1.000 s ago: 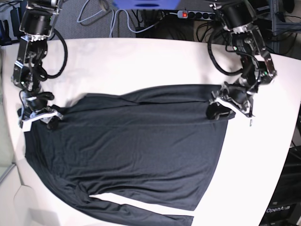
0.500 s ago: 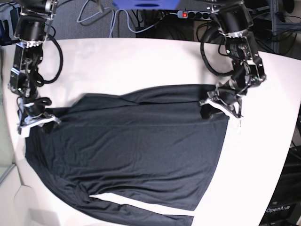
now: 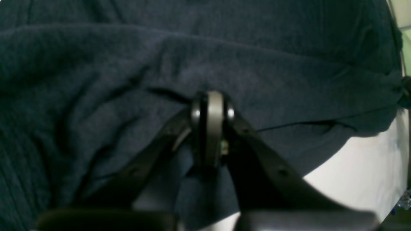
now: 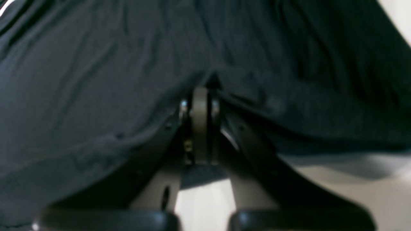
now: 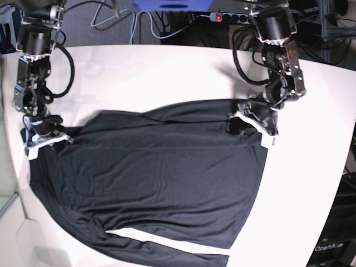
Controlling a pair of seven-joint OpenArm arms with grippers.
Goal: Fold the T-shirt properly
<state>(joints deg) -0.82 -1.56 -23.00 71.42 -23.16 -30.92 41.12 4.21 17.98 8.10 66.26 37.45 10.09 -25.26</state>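
Base view: the long-sleeved shirt (image 5: 156, 178) lies flat, long axis crossways on the table (image 5: 167, 72). Left gripper (image 5: 245, 123) and right gripper (image 5: 47, 136) pinch its far corners; bare tabletop lies beyond

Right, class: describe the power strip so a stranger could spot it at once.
Start at the white table where the black shirt lies. Look past its far edge, among the tangled cables. The power strip is the dark bar with a glowing red switch.

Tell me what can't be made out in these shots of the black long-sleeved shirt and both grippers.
- Black long-sleeved thin-fabric shirt: the bottom edge of the base view cuts off its lower strip.
- Left gripper: left wrist view too blurred to show how many fabric layers are pinched.
- Right gripper: the same in the right wrist view.
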